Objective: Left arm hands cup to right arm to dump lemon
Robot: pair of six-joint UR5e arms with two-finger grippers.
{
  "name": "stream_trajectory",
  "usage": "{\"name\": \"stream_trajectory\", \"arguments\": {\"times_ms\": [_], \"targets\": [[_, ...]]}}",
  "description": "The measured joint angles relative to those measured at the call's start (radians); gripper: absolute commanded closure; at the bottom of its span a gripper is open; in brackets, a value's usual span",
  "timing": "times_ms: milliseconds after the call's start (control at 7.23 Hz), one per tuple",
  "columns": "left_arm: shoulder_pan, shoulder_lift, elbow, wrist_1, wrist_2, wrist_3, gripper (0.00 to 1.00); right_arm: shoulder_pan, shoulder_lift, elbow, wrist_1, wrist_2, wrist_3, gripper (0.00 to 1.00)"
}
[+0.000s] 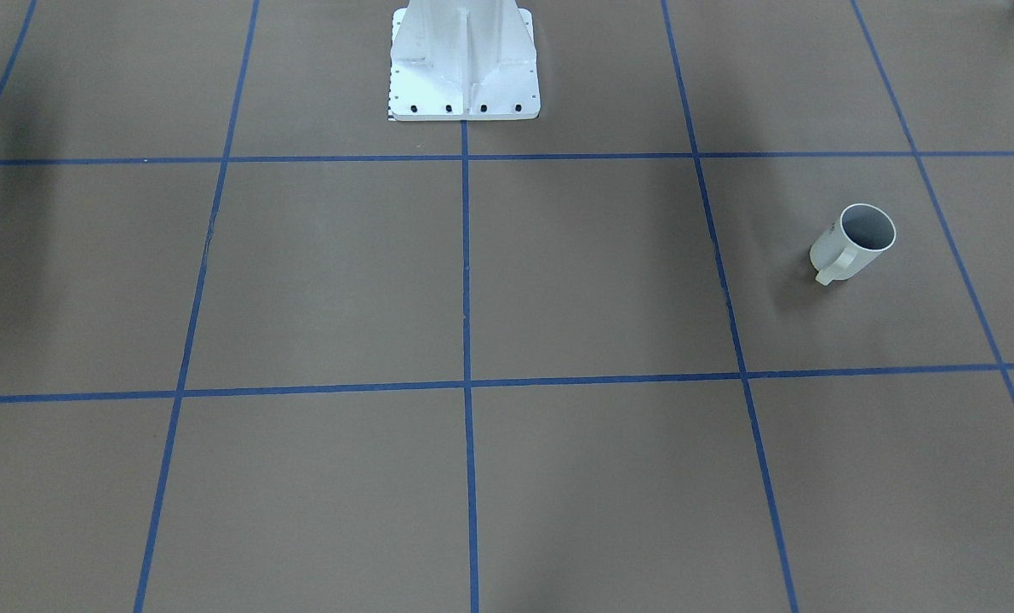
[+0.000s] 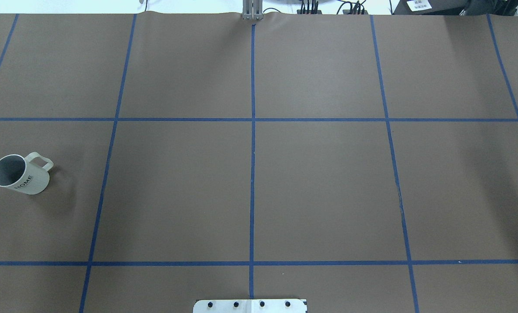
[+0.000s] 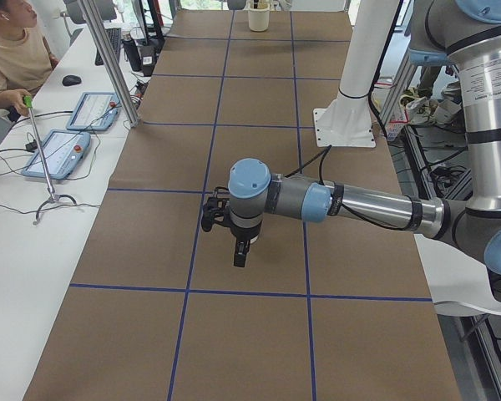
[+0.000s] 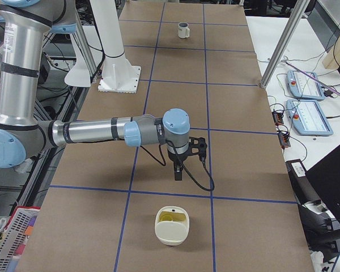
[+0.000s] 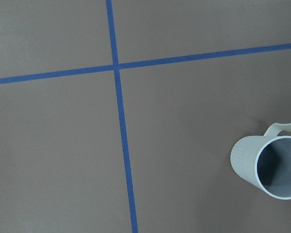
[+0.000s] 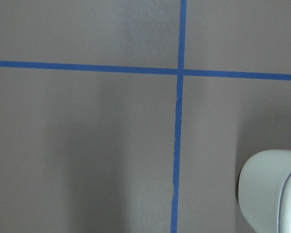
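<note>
In the front-facing view the white mug (image 1: 854, 245) stands upright on the brown paper, far to the robot's left of the pedestal base (image 1: 464, 68), mouth up so that it could carry something. In the overhead view it is near the table's left edge with its handle turned toward the table's middle, and the whole middle is free for a hand-over. From the left end, the left gripper (image 3: 240, 255) hangs point-down above the paper in front of the base. I cannot tell if its fingers are apart or closed. From the right end, the right gripper (image 4: 178, 173) hangs the same way, and its state is equally unclear. On the camera's side of it, a cream container (image 4: 171, 233) holds a yellow piece (image 4: 171, 216), probably the lemon. The left wrist view shows the mug's grey inside without any lemon visible.
</note>
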Motion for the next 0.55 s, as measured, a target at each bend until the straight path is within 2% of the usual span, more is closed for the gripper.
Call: {"name": "stream_trajectory", "arguments": {"times_ms": [553], "targets": [[0.001, 0.002, -0.011, 0.001, 0.003, 0.001, 0.00, -0.001, 0.015, -0.015, 0.002, -0.001, 0.001, 0.00]]}}
